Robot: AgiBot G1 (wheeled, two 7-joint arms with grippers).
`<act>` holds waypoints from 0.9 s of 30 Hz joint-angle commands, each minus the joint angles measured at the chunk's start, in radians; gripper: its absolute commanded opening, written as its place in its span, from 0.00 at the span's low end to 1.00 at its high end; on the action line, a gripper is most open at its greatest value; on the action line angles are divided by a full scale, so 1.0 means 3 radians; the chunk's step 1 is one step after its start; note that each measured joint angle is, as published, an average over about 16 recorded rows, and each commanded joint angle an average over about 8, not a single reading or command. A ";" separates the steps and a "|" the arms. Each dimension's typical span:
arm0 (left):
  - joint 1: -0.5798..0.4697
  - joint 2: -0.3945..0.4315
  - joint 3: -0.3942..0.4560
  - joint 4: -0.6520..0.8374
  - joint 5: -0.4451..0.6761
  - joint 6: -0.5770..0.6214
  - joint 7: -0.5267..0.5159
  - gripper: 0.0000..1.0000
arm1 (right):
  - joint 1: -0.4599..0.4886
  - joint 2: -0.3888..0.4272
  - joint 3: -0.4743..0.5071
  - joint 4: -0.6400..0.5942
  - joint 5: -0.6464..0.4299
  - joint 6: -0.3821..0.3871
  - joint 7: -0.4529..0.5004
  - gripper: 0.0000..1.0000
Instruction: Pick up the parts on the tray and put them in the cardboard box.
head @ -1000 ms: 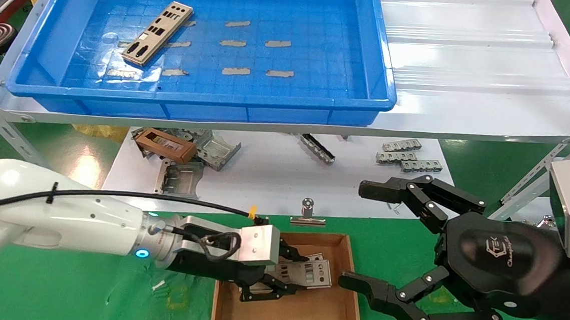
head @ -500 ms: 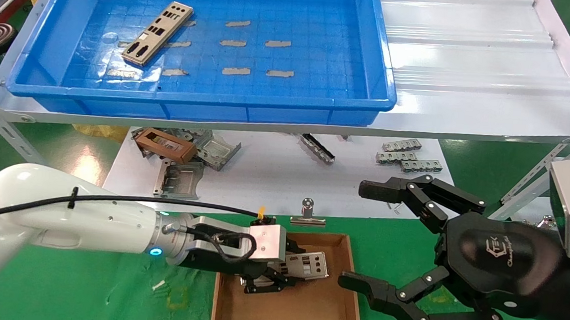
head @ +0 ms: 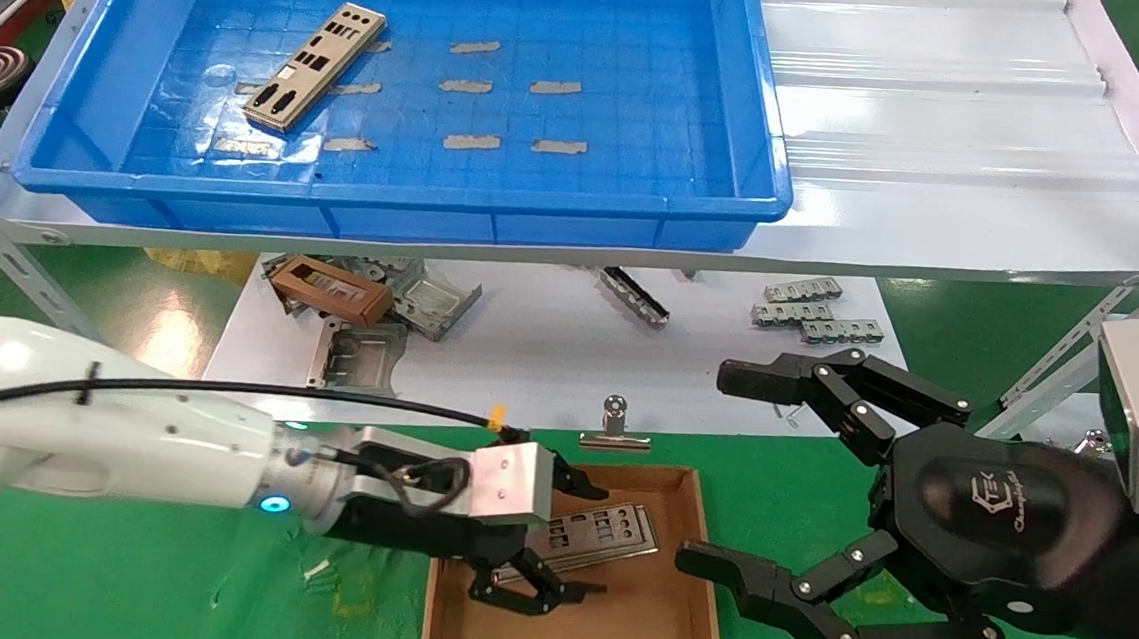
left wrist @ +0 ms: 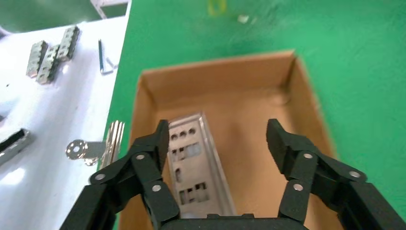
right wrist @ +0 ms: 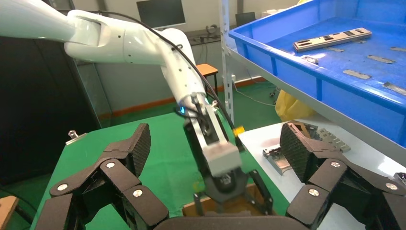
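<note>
Head view first, and we take the cardboard box (head: 608,633) as our landmark: it sits on the green mat, right at the near edge of the scene. Over the box's left half we see the left gripper (head: 569,538), fingers spread wide with nothing clamped between them. Inside the box, toward its far wall, lies a port plate (head: 586,535), and from here it looks slightly tilted. We check the left wrist view and there it is: the plate (left wrist: 197,165) rests on the box floor (left wrist: 249,120), just beside one black finger (left wrist: 152,165), while the other finger stands well apart from it. We cannot tell whether that near finger touches the plate's rim.

Just to the right of the box we find the right gripper (head: 731,471), splayed wide and holding nothing, hovering above the mat.

Beyond the box, up on the metal shelf, sits the blue tray (head: 760,172). One more port plate (head: 315,66) lies at an angle on its left side, among grey tape strips (head: 470,142) stuck to the floor. Just past the box's far wall a silver binder clip (head: 613,431) lies at the edge of the white sheet (head: 547,348).
</note>
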 commanded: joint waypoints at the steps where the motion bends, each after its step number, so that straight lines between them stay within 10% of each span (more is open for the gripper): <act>1: 0.0002 -0.0052 -0.0027 -0.0037 -0.0068 0.0075 -0.0012 1.00 | 0.0000 0.0000 0.0000 0.0000 0.0000 0.0000 0.0000 1.00; 27: 0.0255 -0.0367 -0.0430 -0.0092 -0.0690 0.0769 -0.0354 1.00 | -0.0001 0.0000 0.0000 -0.0001 0.0001 0.0000 0.0000 1.00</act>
